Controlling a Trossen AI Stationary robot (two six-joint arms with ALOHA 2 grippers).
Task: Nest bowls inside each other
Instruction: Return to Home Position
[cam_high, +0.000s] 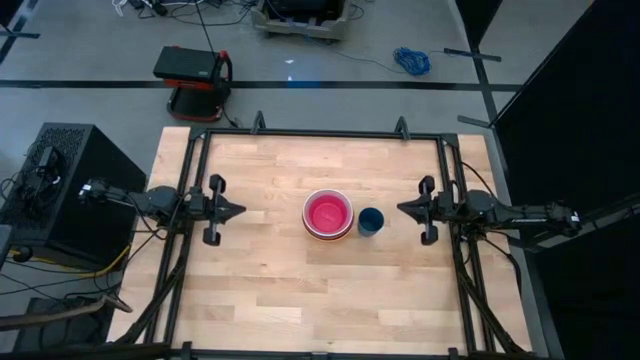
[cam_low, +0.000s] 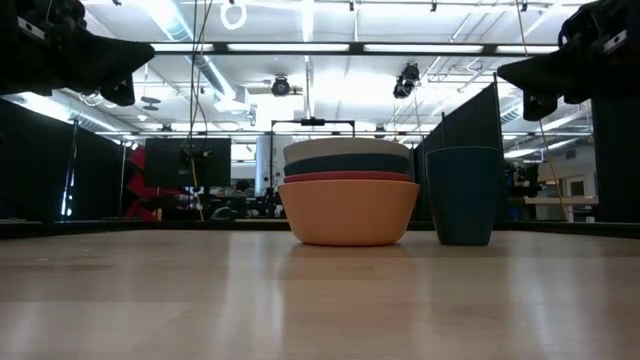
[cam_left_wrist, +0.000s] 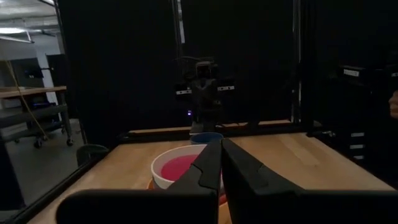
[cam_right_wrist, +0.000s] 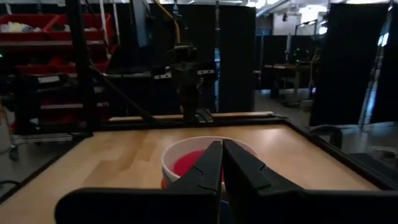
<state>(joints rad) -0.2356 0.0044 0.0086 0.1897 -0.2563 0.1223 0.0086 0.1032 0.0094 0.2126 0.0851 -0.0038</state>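
Observation:
The bowls stand nested in one stack (cam_high: 328, 214) at the table's middle: orange at the bottom (cam_low: 349, 211), then red, teal and white, with magenta-pink inside on top (cam_left_wrist: 179, 167) (cam_right_wrist: 189, 159). The orange bowl's base rests on the wood. My left gripper (cam_high: 240, 210) is shut and raised at the table's left side, pointing at the stack. My right gripper (cam_high: 401, 209) is shut and raised at the right side, pointing likewise. Both are well clear of the bowls.
A dark teal cup (cam_high: 371, 221) (cam_low: 461, 195) stands upright on the table just right of the stack, between it and my right gripper. Black frame rails (cam_high: 320, 135) run along the table's far, left and right sides. Bare wood lies toward the near edge.

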